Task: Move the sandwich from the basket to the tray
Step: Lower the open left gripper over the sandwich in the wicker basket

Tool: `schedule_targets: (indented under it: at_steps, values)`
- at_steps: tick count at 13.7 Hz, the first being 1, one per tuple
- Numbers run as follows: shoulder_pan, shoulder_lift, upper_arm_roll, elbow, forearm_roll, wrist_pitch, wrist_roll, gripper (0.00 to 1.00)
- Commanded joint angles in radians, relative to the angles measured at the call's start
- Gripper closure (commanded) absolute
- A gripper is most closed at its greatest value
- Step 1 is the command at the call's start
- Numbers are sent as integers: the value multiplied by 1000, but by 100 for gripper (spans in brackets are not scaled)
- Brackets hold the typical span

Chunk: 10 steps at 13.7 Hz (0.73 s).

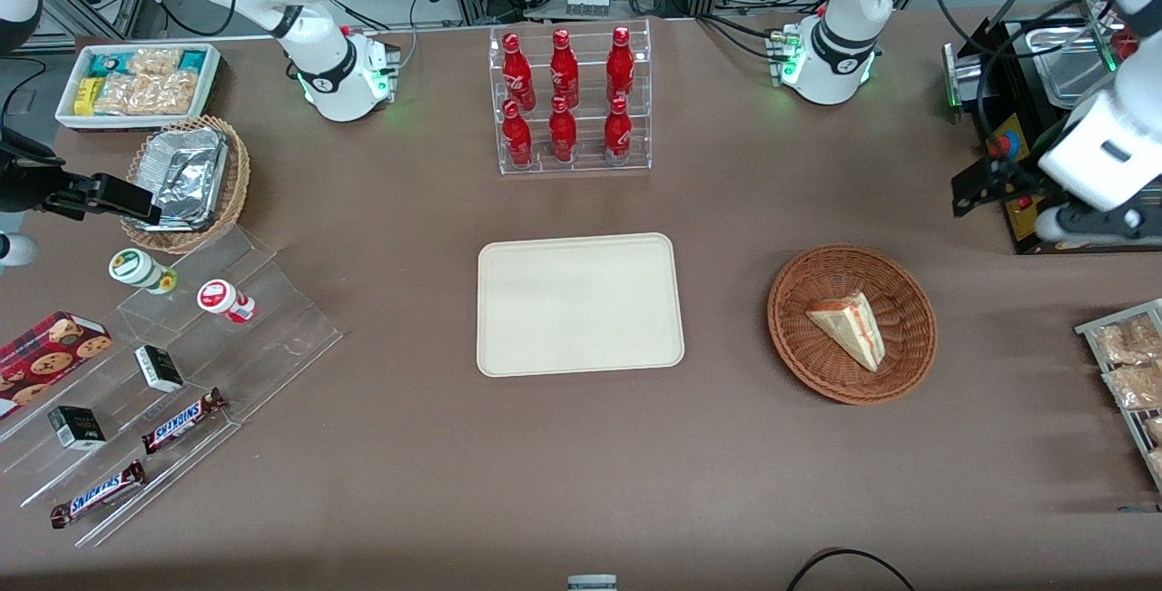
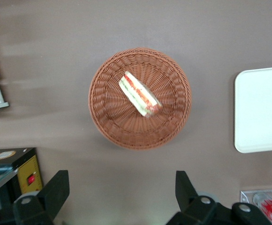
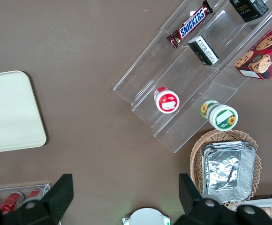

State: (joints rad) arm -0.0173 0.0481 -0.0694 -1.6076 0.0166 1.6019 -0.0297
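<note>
The sandwich point(image 1: 849, 328) lies in the reddish-brown wicker basket point(image 1: 790, 300), toward the working arm's end of the table; its red and green filling shows in the left wrist view point(image 2: 139, 93), where the basket point(image 2: 108, 117) is seen whole. The cream tray point(image 1: 581, 305) sits bare mid-table beside the basket; it also shows in the left wrist view point(image 2: 262, 110) and the right wrist view point(image 3: 9, 112). My left gripper point(image 1: 976, 187) hangs high above the table, farther from the front camera than the basket. It is open wide and empty point(image 2: 122, 187).
A clear rack of red bottles point(image 1: 572, 101) stands farther back than the tray. A black machine point(image 1: 1044, 119) and a snack rack point(image 1: 1130, 364) sit at the working arm's end. Acrylic steps with snacks point(image 1: 182, 346), a foil-filled tan basket point(image 1: 186, 178) and a white bin point(image 1: 136, 83) lie toward the parked arm's end.
</note>
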Motion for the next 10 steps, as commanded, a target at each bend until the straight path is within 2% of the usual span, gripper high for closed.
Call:
schedule_targets:
  at_steps: [1, 4, 10]
  values:
    - [-9, -1, 6, -116, 5, 128, -67, 0]
    - [-9, 15, 6, -253, 6, 287, -110, 0]
    - [-12, 47, 6, -510, -1, 669, -409, 0]
